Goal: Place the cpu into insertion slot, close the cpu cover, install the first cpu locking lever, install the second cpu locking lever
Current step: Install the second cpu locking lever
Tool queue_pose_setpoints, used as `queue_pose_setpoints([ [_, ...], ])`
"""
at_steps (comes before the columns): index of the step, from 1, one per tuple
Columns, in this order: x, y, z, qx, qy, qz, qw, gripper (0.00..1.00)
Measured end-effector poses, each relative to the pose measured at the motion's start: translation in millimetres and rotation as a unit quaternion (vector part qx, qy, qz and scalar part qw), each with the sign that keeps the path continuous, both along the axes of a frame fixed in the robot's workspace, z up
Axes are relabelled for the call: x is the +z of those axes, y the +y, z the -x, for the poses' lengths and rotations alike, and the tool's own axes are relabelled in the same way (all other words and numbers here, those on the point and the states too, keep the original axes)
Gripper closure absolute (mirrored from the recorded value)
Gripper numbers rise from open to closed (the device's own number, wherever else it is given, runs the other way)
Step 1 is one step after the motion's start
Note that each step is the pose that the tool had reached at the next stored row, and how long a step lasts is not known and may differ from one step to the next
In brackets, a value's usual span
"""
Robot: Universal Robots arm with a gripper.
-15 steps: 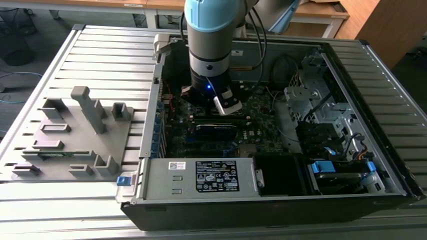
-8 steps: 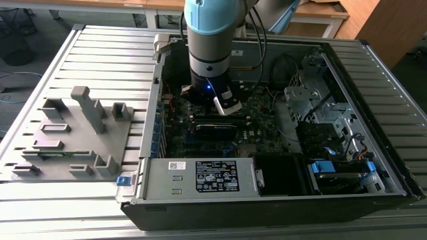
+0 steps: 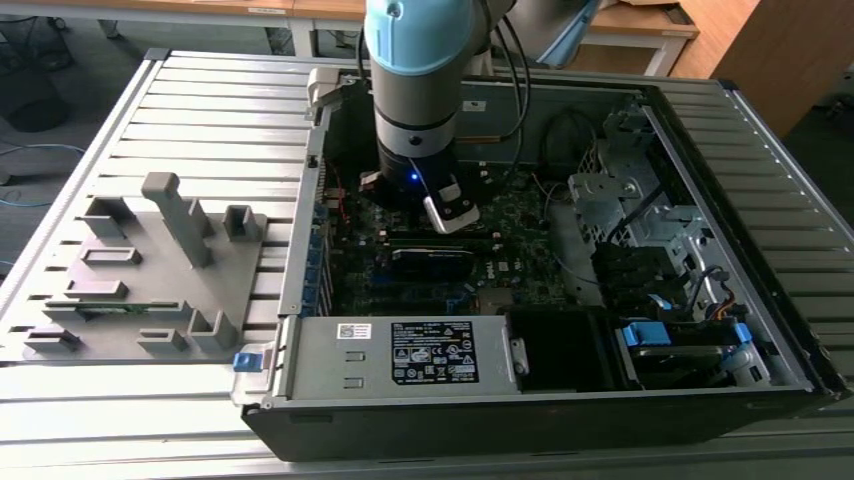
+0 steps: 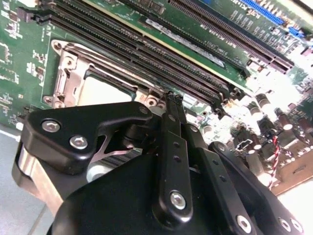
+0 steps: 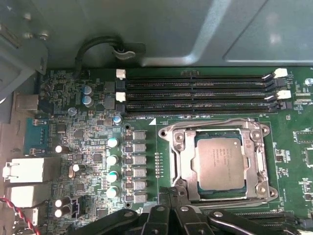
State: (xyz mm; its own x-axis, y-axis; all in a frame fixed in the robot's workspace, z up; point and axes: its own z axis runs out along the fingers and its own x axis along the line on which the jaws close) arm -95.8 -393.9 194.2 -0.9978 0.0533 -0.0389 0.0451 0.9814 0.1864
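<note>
The cpu, a flat grey square, lies in the insertion slot on the green board. The silver cpu cover lies flat around it, its cut-out framing the chip. Thin wire levers run along the socket's sides. My gripper is shut with nothing between its fingers, and its tips sit at the socket's edge, just off one side of the cover. In the second wrist view the shut gripper points at the corner of the cover beside the cpu. In the exterior view the gripper hangs low inside the computer case.
Long black memory slots run along one side of the socket, and a row of capacitors along another. Case walls, a drive cage and the power supply ring the board. A grey fixture stands at the exterior view's left.
</note>
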Motion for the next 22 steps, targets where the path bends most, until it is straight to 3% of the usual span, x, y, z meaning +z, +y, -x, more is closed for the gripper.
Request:
queue_pose_setpoints([
  [13,-1.0,-0.2,5.1,0.0,0.0001,-0.0001,1.0,0.89],
  [22,19.4,-0.1,5.0,0.0,0.0001,-0.0002,1.0,0.89],
])
